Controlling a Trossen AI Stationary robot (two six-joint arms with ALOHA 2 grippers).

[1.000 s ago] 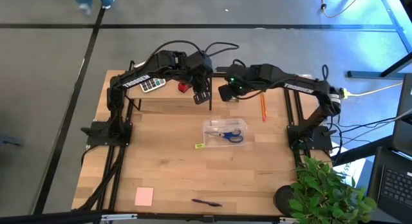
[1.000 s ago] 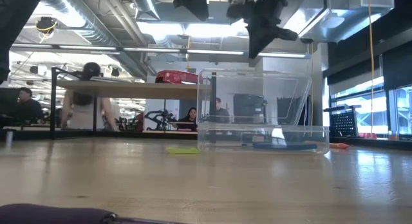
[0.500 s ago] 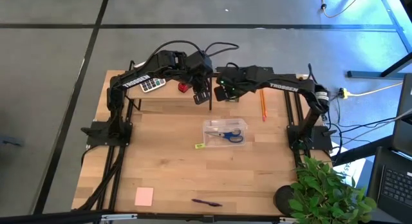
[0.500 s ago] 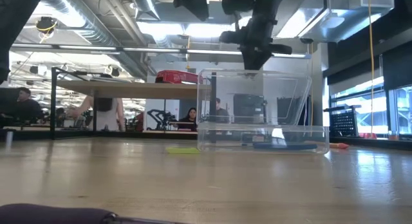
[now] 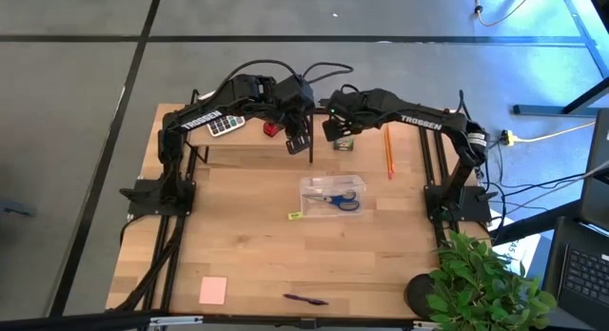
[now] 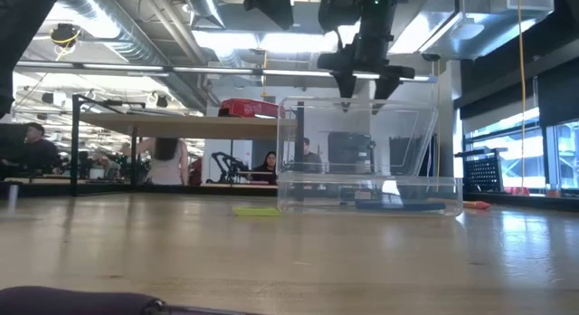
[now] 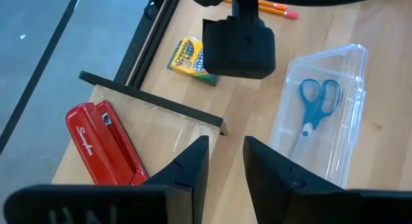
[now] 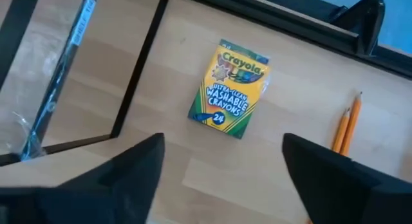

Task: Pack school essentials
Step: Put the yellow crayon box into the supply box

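Right wrist view: crayon box (image 8: 232,87) flat near desk's far edge, directly beneath right gripper (image 8: 222,179), jaws wide, empty.

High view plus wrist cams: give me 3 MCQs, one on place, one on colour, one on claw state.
1. Where are the scissors?
A. in the clear box
B. on the shelf
C. beside the sticky pad

2. What colour is the sticky pad?
A. blue
B. pink
C. green

3. How is the right claw?
A. shut on a pencil
B. open above the crayon box
C. shut on the crayon box

Key: 1 A, the left wrist view shows them inside the clear box. 2 B, it lies pink near the table's front edge. 3 B, the right wrist view shows its fingers spread, with the crayon box lying free on the table.
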